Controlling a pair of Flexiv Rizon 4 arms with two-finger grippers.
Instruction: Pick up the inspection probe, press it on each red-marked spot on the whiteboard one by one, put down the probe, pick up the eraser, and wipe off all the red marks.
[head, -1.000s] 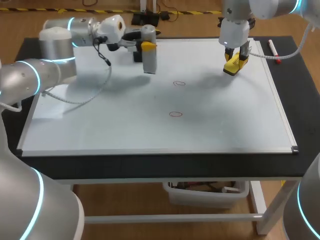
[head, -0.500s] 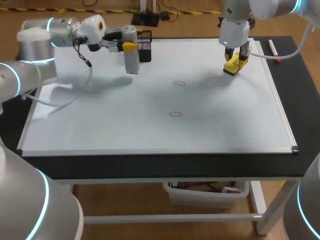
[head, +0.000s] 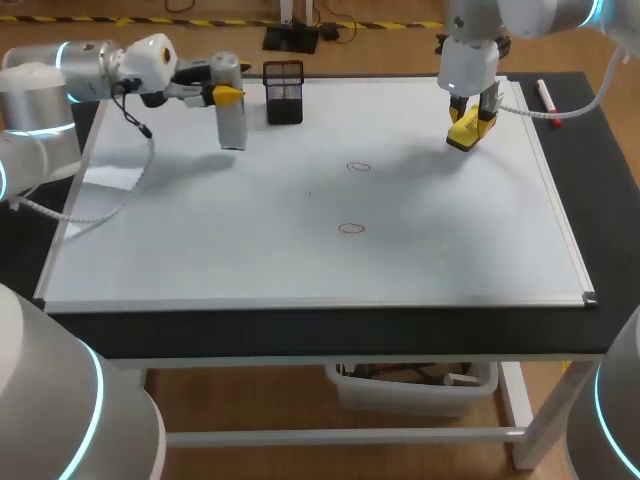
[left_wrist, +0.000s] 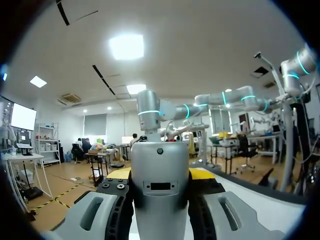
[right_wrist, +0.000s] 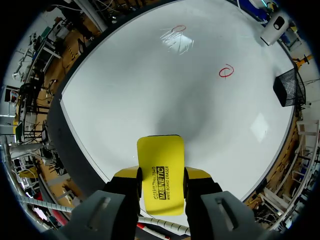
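The grey inspection probe hangs above the far left of the whiteboard, with my left gripper shut on it. In the left wrist view the probe fills the gap between the yellow tips of that gripper. Two red marks, one farther and one nearer, lie mid-board. My right gripper is shut on the yellow eraser just above the far right of the board. From the right wrist I see the eraser, both red marks and the probe.
A black mesh holder stands at the board's far edge, right of the probe, and shows in the right wrist view. A red marker pen lies on the black table beyond the board's right edge.
My left arm has swung left with the probe, from right of the mesh holder to left of it. The right arm and eraser have not moved.
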